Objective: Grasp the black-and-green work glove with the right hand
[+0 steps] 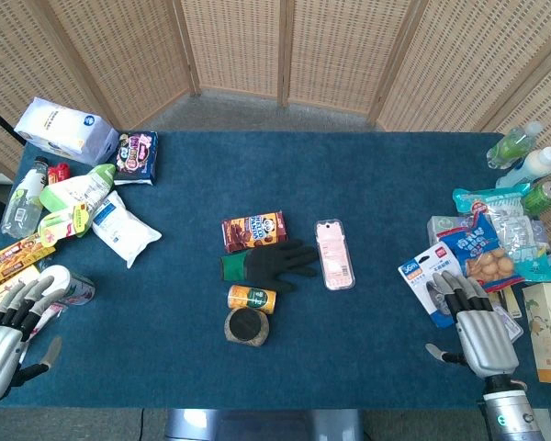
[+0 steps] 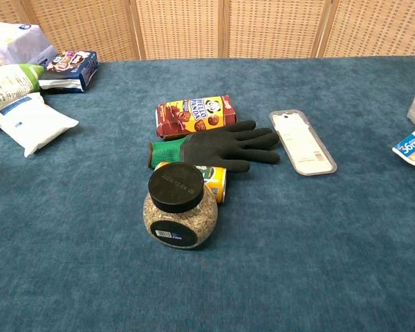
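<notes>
The black-and-green work glove (image 1: 268,263) (image 2: 218,148) is laid flat in the middle of the blue table (image 1: 367,184) (image 2: 318,242). Its green cuff is turned toward the robot's left side, and its black fingers are pointed toward the right side.

Everything else is told from the glove. A red snack box (image 1: 253,231) (image 2: 194,115) is seen just behind the glove, touching it or nearly so. A small yellow can (image 1: 252,298) (image 2: 211,178) is laid on its side just in front of the glove. A round jar with a black lid (image 1: 246,326) (image 2: 180,209) is placed in front of that can, nearer the robot. A flat pink packet (image 1: 334,254) (image 2: 302,142) is laid just past the glove's fingertips.

The right hand (image 1: 477,326) is seen only in the head view. It is held well apart from the glove, near the front right edge of the table. Its fingers are spread apart and nothing is held in it.

The left hand (image 1: 5,340) is kept far off on the other side of the glove, at the front left corner. Its fingers are spread too, and nothing is gripped by it.
</notes>
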Controlling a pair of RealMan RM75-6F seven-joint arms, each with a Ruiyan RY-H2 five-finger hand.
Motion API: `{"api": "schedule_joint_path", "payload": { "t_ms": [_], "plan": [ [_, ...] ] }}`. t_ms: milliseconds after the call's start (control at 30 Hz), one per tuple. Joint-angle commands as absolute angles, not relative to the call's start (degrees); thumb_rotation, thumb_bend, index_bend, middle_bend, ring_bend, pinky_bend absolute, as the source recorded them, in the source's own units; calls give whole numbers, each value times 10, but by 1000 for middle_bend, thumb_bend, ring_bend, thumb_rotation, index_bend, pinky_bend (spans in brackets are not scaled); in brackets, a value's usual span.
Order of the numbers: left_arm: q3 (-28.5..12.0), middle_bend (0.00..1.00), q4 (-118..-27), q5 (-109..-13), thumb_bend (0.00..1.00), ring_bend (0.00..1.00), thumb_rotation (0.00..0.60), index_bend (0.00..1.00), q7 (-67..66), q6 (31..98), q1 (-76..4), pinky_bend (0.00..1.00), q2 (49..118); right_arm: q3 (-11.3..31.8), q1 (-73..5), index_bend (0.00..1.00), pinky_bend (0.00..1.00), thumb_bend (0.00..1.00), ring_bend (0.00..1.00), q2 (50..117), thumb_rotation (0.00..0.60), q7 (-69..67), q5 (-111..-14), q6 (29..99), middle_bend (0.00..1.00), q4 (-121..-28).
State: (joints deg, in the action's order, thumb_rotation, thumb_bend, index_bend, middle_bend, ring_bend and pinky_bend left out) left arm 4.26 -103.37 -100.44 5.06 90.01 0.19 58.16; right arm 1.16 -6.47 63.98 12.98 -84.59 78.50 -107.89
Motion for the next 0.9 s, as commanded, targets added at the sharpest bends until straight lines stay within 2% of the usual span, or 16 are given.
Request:
{"api": "schedule_joint_path", "payload": {
  "t_ms": [33,500,667,900],
  "plan": [
    [44,0,-1033,-1003,514,0,600,151,51,895,-1,0,583,11,-65,0,0,100,0,644,600,128,-842,782,0,-1077],
    [46,0,-1050,-1019,514,0,600,132,61,901,-10,0,569,13,-96,0,0,101,0,634,599,69,-878,750,0,-1093],
    [47,0,-1059,-1026,515,0,600,131,81,903,-15,0,558,35,-144,0,0,99,0,634,600,59,-879,697,0,-1111],
    [50,0,-1058,-1023,514,0,600,128,85,901,-17,0,560,78,-227,0,0,98,0,659,600,62,-831,603,0,-1111]
  ]
}}
